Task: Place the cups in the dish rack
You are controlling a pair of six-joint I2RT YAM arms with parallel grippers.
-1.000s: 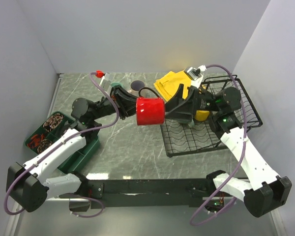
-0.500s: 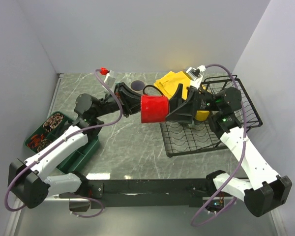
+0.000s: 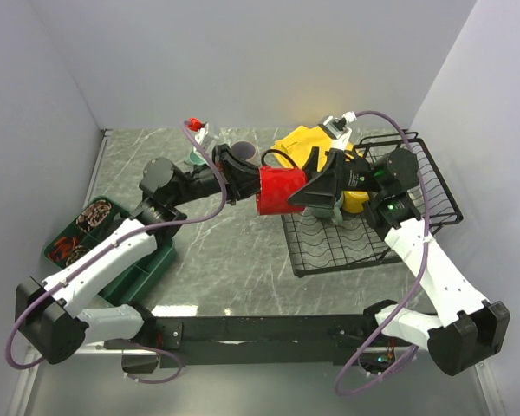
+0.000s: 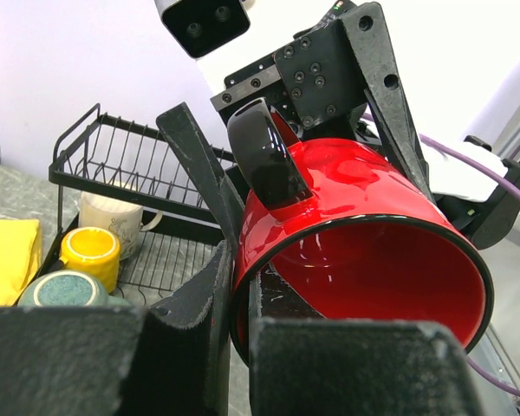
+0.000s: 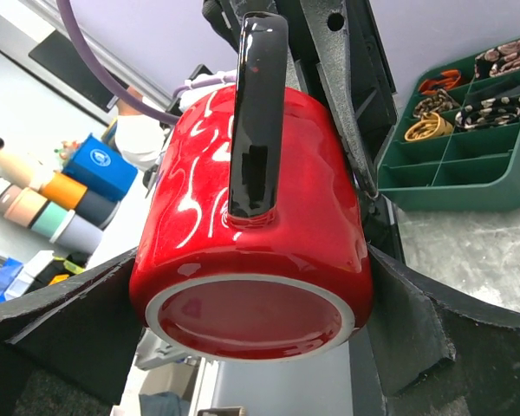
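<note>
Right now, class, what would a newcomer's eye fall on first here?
A glossy red mug hangs on its side above the table, by the left edge of the dish rack. The left pincer grips its rim; the right pincer straddles its base. A bright yellow cloth lies just behind.

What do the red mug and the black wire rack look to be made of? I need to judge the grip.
Red mug: probably glazed ceramic. The red wall is glossy with sharp highlights, the black handle is shiny, and a pale, unglazed-looking ring runs around the base.
Dish rack: thin black wire, likely coated metal. It looks matte and shows no bright glints.
</note>
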